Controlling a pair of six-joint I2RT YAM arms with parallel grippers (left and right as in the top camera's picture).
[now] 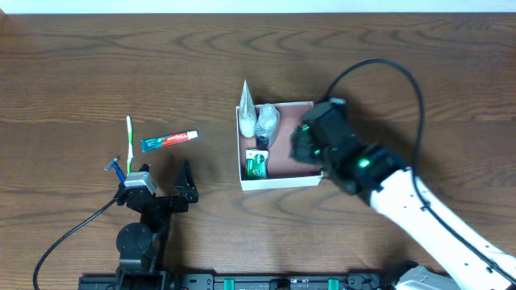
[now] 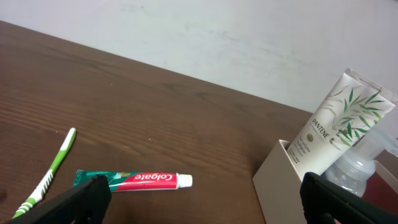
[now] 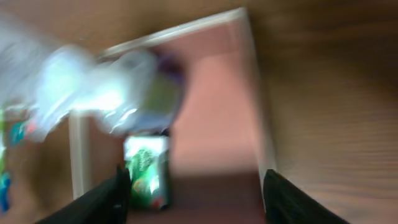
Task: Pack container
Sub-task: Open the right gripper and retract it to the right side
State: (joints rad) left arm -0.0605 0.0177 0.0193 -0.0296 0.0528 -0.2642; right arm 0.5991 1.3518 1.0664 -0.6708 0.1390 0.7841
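Note:
The container [image 1: 281, 180] is a shallow square cardboard box with white walls and a pinkish-brown floor, at table centre. Inside it lie a white Pantene tube [image 1: 246, 110], a clear plastic bottle [image 1: 267, 122] and a small green-and-white packet [image 1: 257, 165]. My right gripper [image 1: 302, 145] hovers over the box's right half, open and empty; in the blurred right wrist view its jaws [image 3: 196, 196] straddle the box floor [image 3: 217, 118] beside the packet [image 3: 146, 171]. A Colgate toothpaste tube [image 1: 170, 141] lies left of the box, also in the left wrist view [image 2: 134, 180]. My left gripper [image 1: 184, 189] is open and empty, near the front edge.
A green-and-white toothbrush [image 1: 129, 138] and a blue razor [image 1: 118, 169] lie left of the toothpaste. The toothbrush shows in the left wrist view [image 2: 50, 177], as does the box's back left corner. A black cable [image 1: 379, 68] loops behind the right arm.

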